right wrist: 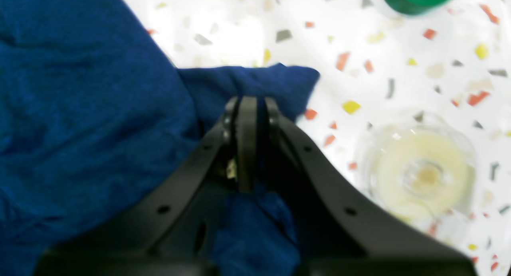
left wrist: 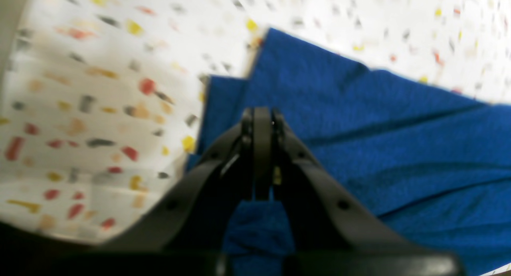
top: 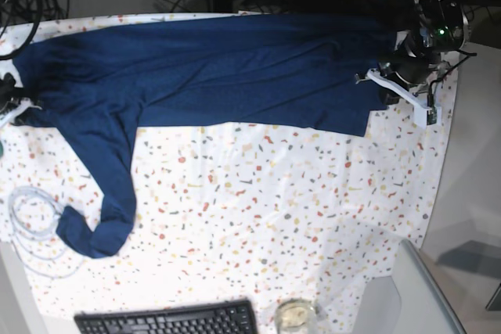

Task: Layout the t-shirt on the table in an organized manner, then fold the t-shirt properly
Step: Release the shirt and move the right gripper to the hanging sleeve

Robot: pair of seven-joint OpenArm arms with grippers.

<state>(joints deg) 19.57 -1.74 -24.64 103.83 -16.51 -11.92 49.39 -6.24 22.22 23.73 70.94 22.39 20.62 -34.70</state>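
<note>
At the far left of the base view my right end effector (top: 11,103) is shut above an edge of the plain dark navy-blue soft fabric t-shirt (top: 219,72), no cloth between its jaws. I judge this the laying-out step: the shirt runs as a long band across the top of the white, red-and-yellow-flecked desk (top: 274,209), with one strand trailing down the left and curling into a heap at lower left. At upper right, my left end effector (top: 389,77) is shut and empty above the shirt's other end. Next I'd need to free that trailing strand. Hard to read: both wrist views are blurred, my left jaws hide the cloth below them, and collar and sleeves I can't make out.
</note>
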